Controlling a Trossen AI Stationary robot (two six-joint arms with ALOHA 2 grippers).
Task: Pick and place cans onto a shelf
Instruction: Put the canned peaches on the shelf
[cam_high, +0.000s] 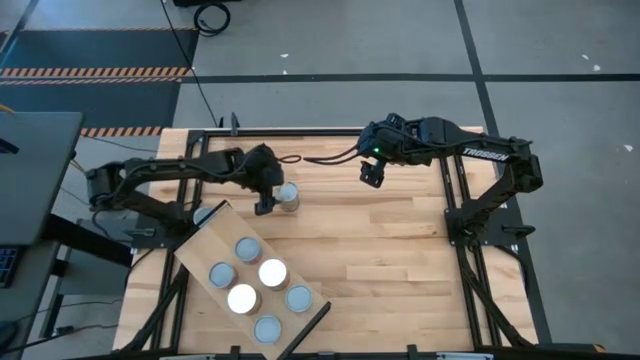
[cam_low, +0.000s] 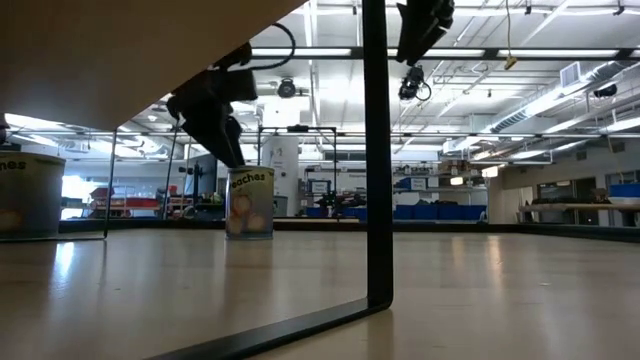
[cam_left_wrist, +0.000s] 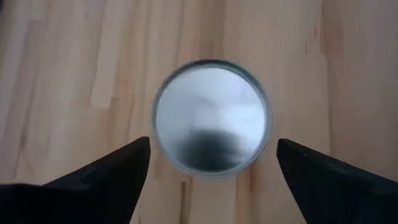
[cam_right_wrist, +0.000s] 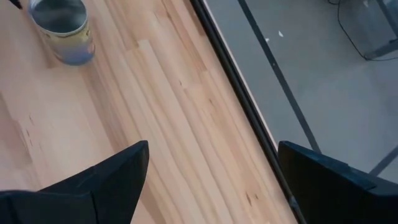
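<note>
Right under the left gripper (cam_left_wrist: 211, 165) sits the lone can (cam_left_wrist: 211, 115), upright on the bare tabletop (cam_high: 400, 260), just off the shelf (cam_high: 200, 245) where six other cans (cam_high: 257, 285) already stand. The fingers are spread wide either side of it, nothing clamped yet. I'd drop straight down, keep the can centred between them, then squeeze low on the body. The right gripper (cam_right_wrist: 211, 174) hangs spread and empty, well away.

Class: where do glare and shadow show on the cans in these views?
High view: two cans on the shelf glare bright white. Left wrist view: a dark patch falls across the can top between the open left gripper fingers.
</note>
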